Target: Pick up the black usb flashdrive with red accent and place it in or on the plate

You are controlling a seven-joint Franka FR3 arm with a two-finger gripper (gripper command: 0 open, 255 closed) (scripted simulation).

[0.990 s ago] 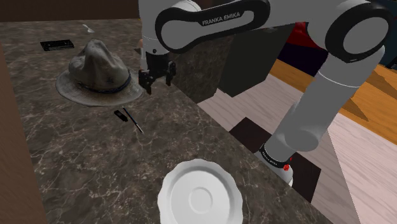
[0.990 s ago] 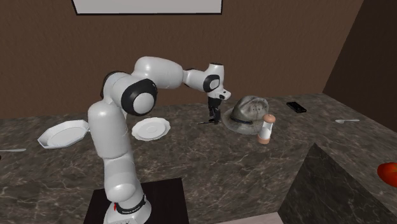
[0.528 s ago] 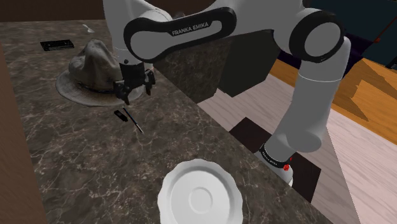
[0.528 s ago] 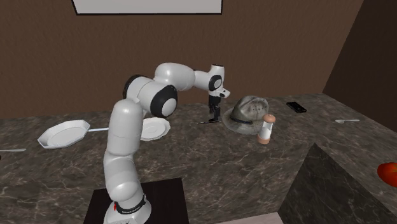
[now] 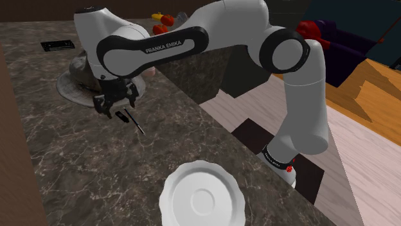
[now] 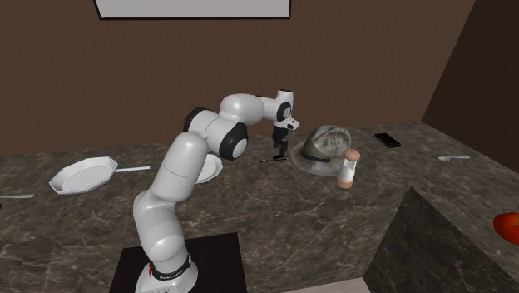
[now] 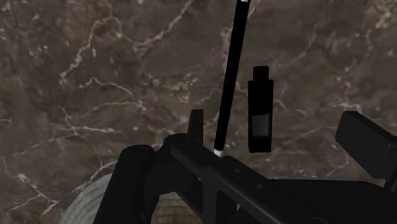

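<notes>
A white arm reaches over a dark marbled worktop. Its black pincer hangs low beside a grey hat, fingers spread wide and holding nothing. The black flashdrive lies flat between them, untouched, just beside a thin pen. The white plate sits well apart.

Shoulder close, second farther (hat shared), wrist downward

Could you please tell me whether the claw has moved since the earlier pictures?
Yes. In the shoulder view the claw has moved left and lower, from beside the hat's right brim to just above the flash drive.
</notes>
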